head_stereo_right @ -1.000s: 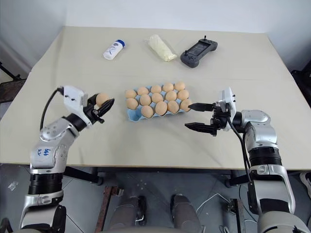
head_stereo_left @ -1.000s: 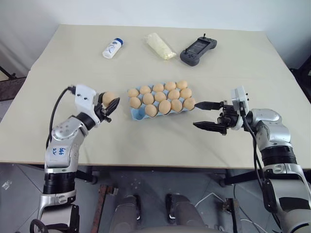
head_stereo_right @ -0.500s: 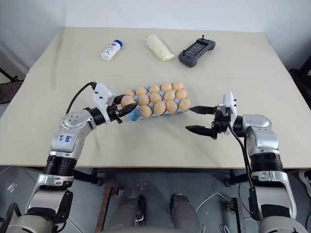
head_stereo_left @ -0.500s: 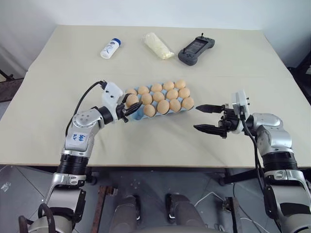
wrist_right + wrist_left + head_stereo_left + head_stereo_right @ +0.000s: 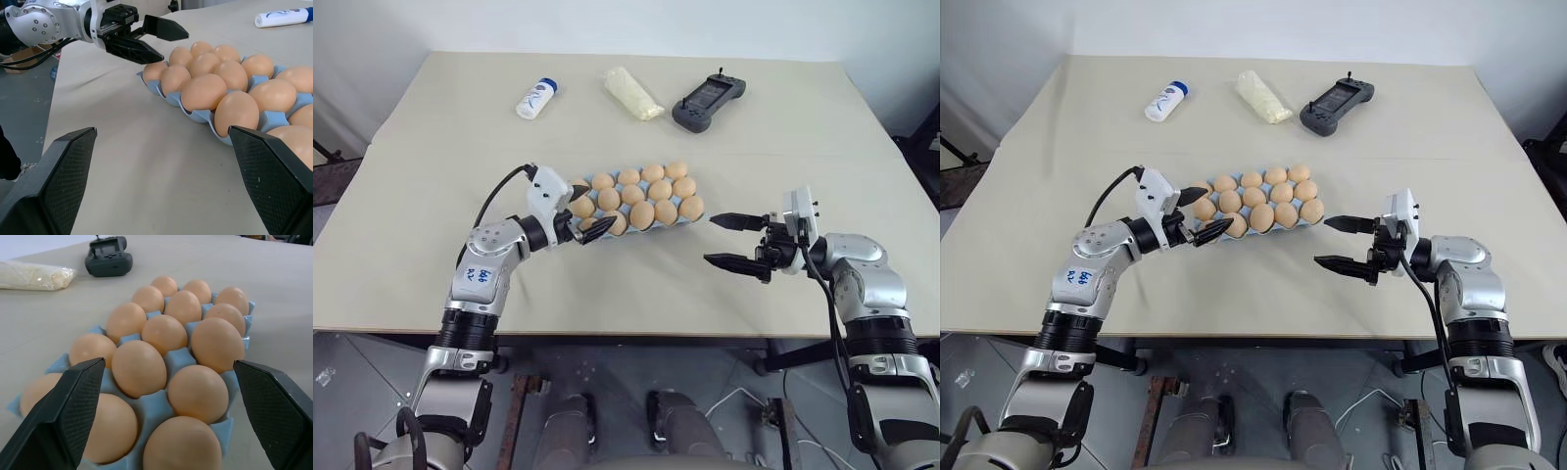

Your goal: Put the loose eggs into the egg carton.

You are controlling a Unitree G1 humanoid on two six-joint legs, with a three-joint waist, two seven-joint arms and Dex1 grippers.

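Nearest, the right gripper hangs just off the carton's right end, fingers spread wide and empty. Level with it, the left gripper sits at the carton's left end, fingers apart on either side of the end eggs, clamped on nothing. The carton lies mid-table and its cups look full; I see no loose egg on the table, so the task looks about done. Farther back lie a white bottle, a pale packet and a dark controller — well clear of the work.

The risk now is in pulling away: the left fingers stand close to the end eggs, and a sideways drag could catch one, tip it from its cup or shove the light carton — a straight retreat would be safer.
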